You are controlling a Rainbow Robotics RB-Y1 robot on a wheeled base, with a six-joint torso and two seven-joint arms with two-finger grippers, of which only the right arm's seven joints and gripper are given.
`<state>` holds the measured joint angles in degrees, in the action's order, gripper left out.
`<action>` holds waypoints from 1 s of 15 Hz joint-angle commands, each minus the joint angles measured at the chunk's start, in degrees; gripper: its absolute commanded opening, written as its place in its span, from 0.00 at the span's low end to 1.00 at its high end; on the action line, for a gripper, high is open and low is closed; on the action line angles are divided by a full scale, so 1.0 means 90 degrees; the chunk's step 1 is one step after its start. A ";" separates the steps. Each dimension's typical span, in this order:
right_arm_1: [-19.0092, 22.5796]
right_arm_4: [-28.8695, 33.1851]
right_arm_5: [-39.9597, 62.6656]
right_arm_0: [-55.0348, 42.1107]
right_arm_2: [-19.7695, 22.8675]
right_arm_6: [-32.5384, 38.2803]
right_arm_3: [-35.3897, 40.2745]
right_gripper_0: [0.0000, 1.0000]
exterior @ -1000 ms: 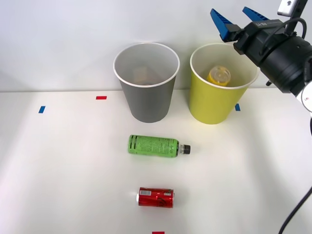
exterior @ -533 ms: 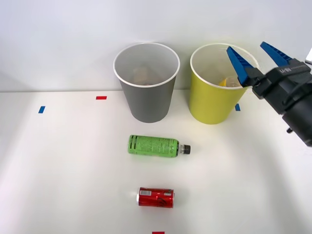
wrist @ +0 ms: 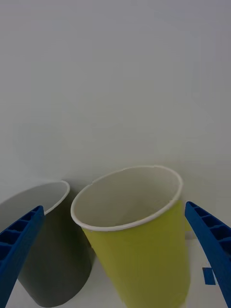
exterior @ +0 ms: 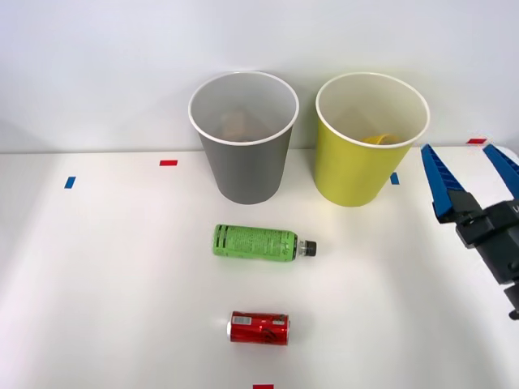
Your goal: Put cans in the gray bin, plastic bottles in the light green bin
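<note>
Fingers (exterior: pixel 473 177) spread wide and holding nothing, I hang over the right side of the tabletop (exterior: pixel 97 267), just right of the light green bin (exterior: pixel 357 174), where a sliver of yellow shows inside near the far wall. The gray bin (exterior: pixel 243 170) stands just to its left. Two things lie on their sides out in the open: the green bottle (exterior: pixel 255 242), its black cap pointing right, in front of the bins, and the red can (exterior: pixel 259 328) nearer me, well apart from it. My guess is the bottle comes next. To do that well I should come across to its left, turn my wrist so the fingers straddle the body across its width rather than along it, drop low at the label's middle, away from the cap, and close gently, since a round bottle could roll off toward the can.
</note>
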<state>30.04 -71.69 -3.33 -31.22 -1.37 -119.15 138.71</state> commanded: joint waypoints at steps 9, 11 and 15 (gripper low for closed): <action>0.0334 0.1715 -0.3839 -0.0750 -0.1997 -0.0267 -0.1936 1.00; 0.0344 0.1998 -0.4152 -0.0730 -0.2094 -0.0208 -0.2385 1.00; 0.0120 0.2350 -0.4425 -0.0779 -0.2212 -0.0198 -0.2883 1.00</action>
<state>32.19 -51.53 -42.99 -37.88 -21.40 -120.98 113.29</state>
